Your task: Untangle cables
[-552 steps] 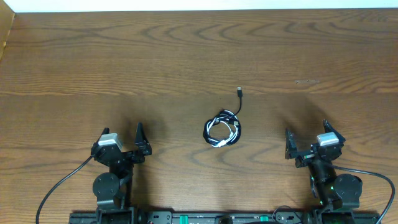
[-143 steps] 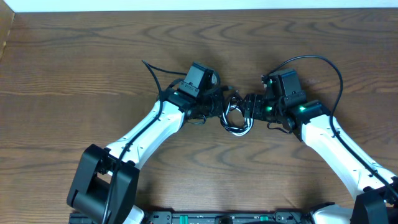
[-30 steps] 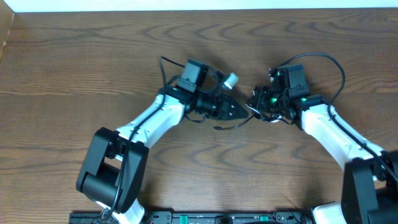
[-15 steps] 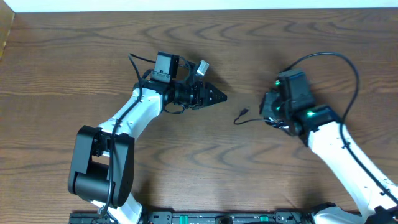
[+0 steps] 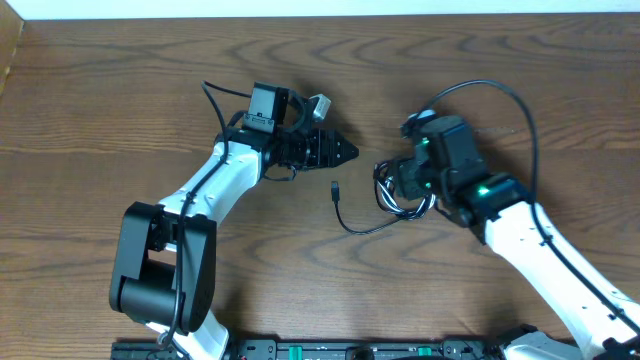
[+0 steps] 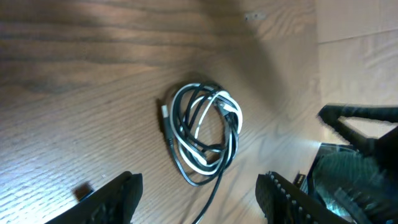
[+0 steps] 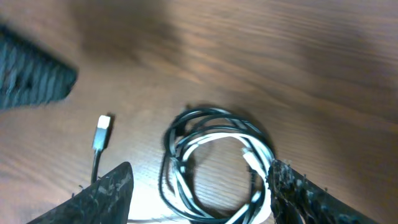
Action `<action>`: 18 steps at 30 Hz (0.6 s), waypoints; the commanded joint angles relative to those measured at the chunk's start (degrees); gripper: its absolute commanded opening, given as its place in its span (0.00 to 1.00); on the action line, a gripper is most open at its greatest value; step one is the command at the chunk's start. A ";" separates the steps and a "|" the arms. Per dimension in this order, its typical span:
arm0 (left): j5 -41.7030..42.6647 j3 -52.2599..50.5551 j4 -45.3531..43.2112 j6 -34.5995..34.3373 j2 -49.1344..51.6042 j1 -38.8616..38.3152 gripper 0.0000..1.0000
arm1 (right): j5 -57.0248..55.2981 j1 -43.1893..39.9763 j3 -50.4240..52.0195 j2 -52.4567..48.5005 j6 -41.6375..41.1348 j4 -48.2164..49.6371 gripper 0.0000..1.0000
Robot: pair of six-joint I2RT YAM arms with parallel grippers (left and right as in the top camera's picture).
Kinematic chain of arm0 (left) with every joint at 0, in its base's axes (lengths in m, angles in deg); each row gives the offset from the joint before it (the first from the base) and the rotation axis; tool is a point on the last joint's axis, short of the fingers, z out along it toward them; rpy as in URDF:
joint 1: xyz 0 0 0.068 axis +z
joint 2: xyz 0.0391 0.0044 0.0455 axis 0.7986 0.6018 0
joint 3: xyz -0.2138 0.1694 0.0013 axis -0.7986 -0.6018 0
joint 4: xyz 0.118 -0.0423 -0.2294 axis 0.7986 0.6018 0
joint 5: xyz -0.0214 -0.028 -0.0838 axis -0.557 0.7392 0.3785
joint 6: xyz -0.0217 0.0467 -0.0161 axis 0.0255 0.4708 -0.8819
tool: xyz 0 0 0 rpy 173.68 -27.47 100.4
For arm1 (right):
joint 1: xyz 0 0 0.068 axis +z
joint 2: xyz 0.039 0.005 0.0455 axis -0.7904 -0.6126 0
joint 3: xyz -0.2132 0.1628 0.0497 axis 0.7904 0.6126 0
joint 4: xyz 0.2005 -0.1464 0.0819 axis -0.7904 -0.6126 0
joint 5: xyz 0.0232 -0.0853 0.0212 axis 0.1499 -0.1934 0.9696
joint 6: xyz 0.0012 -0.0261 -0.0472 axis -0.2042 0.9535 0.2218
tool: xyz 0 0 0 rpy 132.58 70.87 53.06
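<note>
White cable (image 7: 217,138) coil clearest from wrist views.

glossy plastic cables (image 6: 233,137), matt wooden table (image 5: 150,100)

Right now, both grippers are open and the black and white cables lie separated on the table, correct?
No: the cables are wound together in one coil on the table, as the right wrist view shows. The left gripper and right gripper are open.
</note>
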 commanded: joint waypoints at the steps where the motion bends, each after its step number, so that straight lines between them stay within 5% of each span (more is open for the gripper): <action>1: -2.43 4.98 5.20 5.53 0.72 -1.25 0.64 | 4.26 -4.79 -0.20 3.52 -4.79 -0.55 0.66; 5: -14.84 15.74 17.27 14.23 1.05 -7.48 0.73 | 4.83 -9.25 -0.20 5.18 -4.81 -2.75 0.67; 11: -20.85 22.27 23.34 21.97 5.44 -15.37 0.78 | 4.83 -12.48 -0.20 5.29 -4.79 -6.91 0.67; 13: -23.39 22.27 23.12 20.83 8.31 -17.31 0.75 | 4.79 -13.09 -0.17 5.29 -4.81 -8.52 0.67; 18: -27.36 22.25 20.98 3.54 15.23 -18.40 0.71 | 4.35 -13.60 -0.17 5.27 -4.79 -10.73 0.67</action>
